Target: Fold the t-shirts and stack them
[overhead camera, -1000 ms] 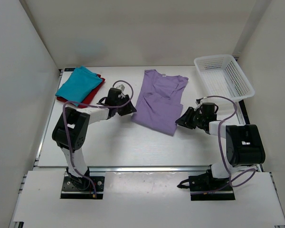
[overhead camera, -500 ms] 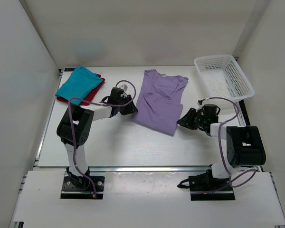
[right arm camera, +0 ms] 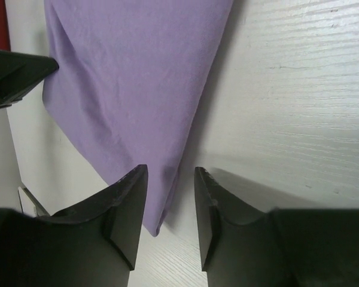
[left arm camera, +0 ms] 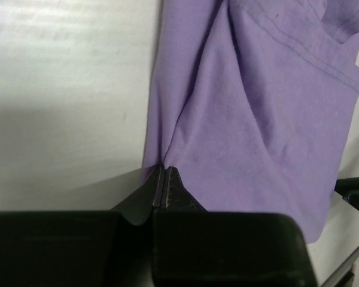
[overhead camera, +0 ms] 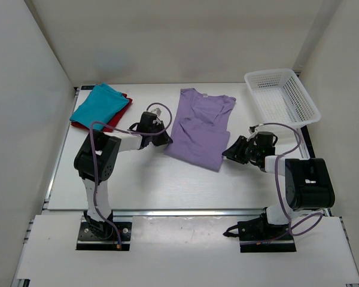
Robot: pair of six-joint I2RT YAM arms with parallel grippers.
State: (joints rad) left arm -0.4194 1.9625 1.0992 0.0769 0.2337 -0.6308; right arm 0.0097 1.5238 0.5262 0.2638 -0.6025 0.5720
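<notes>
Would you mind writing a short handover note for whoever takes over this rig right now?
Left gripper: shut on the left edge of the lavender t-shirt, near its lower corner.
Right gripper: open, jaws either side of that shirt's right edge, not gripping.
Things: teal t-shirt lies folded on the dark red t-shirt at the far left of the table; the lavender one is partly folded mid-table.
Done: teal and red stacked.
Left: fold the lavender shirt and add it to the stack.

A white table (overhead camera: pixel 167 182) stands enclosed by plain white walls (overhead camera: pixel 185 42).
</notes>
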